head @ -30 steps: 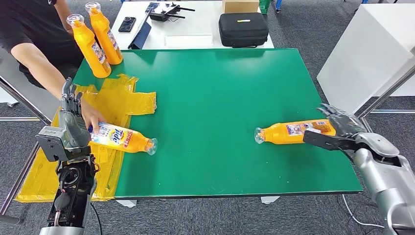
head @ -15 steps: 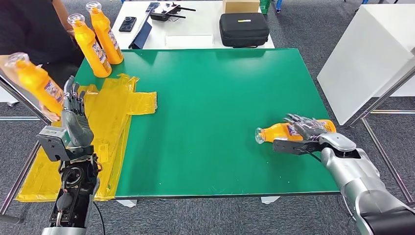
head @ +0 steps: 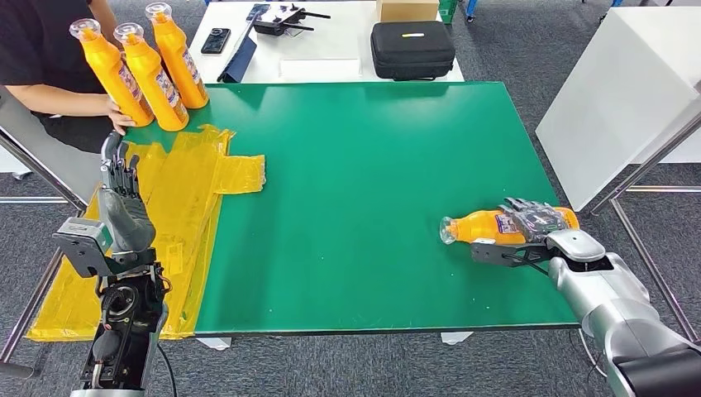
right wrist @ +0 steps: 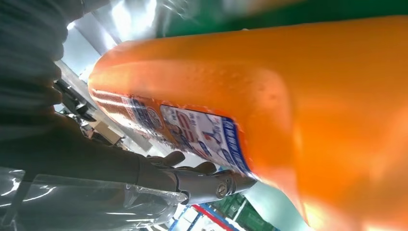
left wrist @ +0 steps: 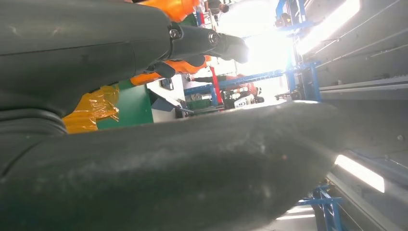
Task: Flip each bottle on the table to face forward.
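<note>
The right hand (head: 529,225) lies open over an orange plastic bottle (head: 484,225) lying on its side near the right edge of the green table (head: 364,165), cap pointing left. The left hand (head: 124,203) stands upright, fingers apart, holding nothing.

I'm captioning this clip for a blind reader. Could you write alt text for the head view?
The robot's right hand lies open over an orange bottle lying on a green table. Far left, a person's hand rests by three upright orange bottles, while the robot's left hand is raised, holding nothing.
</note>
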Robot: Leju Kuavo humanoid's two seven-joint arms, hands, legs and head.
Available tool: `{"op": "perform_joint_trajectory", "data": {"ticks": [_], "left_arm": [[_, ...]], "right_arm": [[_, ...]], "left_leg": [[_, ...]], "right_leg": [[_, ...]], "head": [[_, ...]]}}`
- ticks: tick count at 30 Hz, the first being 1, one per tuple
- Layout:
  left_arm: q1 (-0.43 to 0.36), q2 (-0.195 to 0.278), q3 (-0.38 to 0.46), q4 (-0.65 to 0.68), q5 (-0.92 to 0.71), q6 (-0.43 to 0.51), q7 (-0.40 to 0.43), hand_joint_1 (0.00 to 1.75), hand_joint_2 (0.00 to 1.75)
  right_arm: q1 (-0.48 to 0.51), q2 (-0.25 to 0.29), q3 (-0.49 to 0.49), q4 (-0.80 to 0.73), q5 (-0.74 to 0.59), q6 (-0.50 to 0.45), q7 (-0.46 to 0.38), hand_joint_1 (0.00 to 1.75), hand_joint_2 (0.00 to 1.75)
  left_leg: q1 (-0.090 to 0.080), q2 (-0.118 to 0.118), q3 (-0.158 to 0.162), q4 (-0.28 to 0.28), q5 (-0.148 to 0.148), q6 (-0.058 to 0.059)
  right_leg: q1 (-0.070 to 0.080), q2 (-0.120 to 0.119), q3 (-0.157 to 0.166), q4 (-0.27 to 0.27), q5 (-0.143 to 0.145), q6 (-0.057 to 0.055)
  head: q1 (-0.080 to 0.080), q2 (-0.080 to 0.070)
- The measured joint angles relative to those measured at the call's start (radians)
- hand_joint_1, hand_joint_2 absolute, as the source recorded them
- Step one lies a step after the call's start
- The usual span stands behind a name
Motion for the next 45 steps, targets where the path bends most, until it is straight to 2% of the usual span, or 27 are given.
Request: {"op": "perform_joint_trajectory", "data": {"ticks": [8, 14, 19, 26, 32, 45], "left_arm": [[0.003, 0.000, -0.001, -0.006, 0.000, 0.000, 0.000, 0.00, 0.00], [0.012, 0.000, 0.000, -0.016, 0.005, -0.003, 0.005, 0.00, 0.00], [0.021, -0.002, 0.000, -0.028, 0.013, -0.026, 0.016, 0.00, 0.00], [0.023, -0.008, 0.000, -0.030, 0.022, -0.054, 0.022, 0.00, 0.00], [0.023, -0.009, -0.001, -0.030, 0.036, -0.067, 0.022, 0.00, 0.00], [0.008, -0.013, -0.031, -0.030, 0.057, -0.087, 0.030, 0.00, 0.00]], "right_arm": [[0.000, -0.004, 0.011, 0.009, 0.000, -0.004, 0.002, 0.00, 1.75], [-0.001, -0.006, 0.018, 0.011, 0.022, -0.075, 0.045, 0.00, 1.75], [0.006, -0.018, 0.015, 0.009, 0.032, -0.100, 0.073, 0.00, 1.75], [0.050, -0.055, -0.011, 0.000, 0.066, -0.091, 0.103, 0.00, 1.75], [0.059, -0.065, -0.033, 0.013, 0.086, -0.072, 0.115, 0.00, 1.75], [0.048, -0.020, -0.046, 0.062, 0.129, -0.070, 0.146, 0.00, 1.75]], "left_leg": [[0.000, 0.000, 0.000, 0.000, 0.000, 0.000], [0.000, 0.000, 0.000, 0.000, 0.000, 0.000], [0.000, -0.002, 0.000, 0.000, 0.000, 0.000], [0.000, -0.002, 0.000, 0.000, 0.000, 0.000], [0.000, -0.002, 0.001, 0.000, 0.000, 0.000], [0.000, -0.002, 0.006, 0.000, 0.000, 0.001]], "right_leg": [[0.000, 0.000, 0.000, 0.000, 0.000, 0.000], [0.000, 0.000, 0.000, 0.000, 0.000, 0.000], [0.000, -0.001, 0.000, 0.000, 0.000, 0.000], [0.000, -0.001, 0.000, 0.000, 0.000, 0.000], [0.000, -0.001, 0.000, 0.000, 0.000, 0.000], [0.000, -0.001, 0.006, -0.001, 0.000, 0.001]], "head": [[0.000, 0.000], [0.000, 0.000], [0.000, 0.000], [0.000, 0.000], [0.000, 0.000], [0.000, 0.000]]}}
